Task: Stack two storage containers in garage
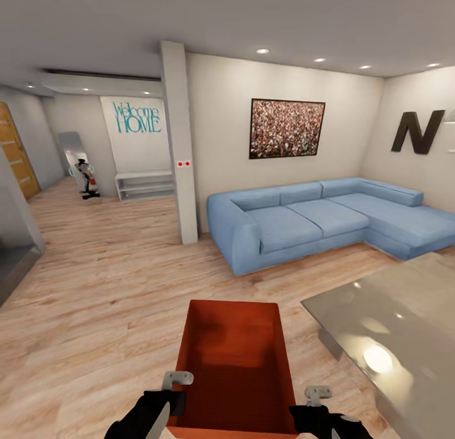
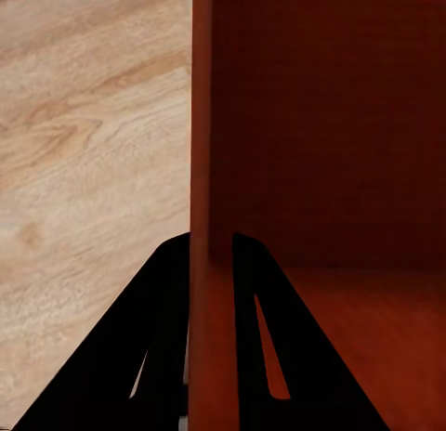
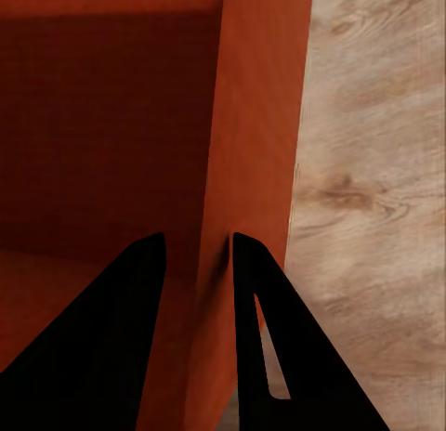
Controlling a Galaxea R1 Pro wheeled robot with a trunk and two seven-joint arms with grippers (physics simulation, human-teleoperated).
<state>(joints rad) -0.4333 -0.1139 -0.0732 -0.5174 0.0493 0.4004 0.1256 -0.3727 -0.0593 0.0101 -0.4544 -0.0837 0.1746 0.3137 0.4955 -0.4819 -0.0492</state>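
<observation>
An open orange-red storage container [image 1: 234,357] hangs low in front of me over the living room's light wood planks [image 1: 107,287]. My left gripper [image 1: 172,398] is shut on its left wall near the close corner. My right gripper [image 1: 311,404] is shut on its right wall. In the left wrist view, the black fingers [image 2: 158,338] straddle the thin wall [image 2: 202,124], one inside and one outside. The right wrist view shows the same clamp on the opposite wall [image 3: 260,124]. The box looks empty inside. The garage is out of view.
A blue corner sofa [image 1: 303,221] stands ahead on the right. A grey glossy table [image 1: 392,325] is close by on my right. A white pillar [image 1: 180,142] rises ahead, with a hallway to its left holding a white shelf [image 1: 145,185] and a wooden door [image 1: 16,151]. Dark furniture [image 1: 12,262] sits at the left edge.
</observation>
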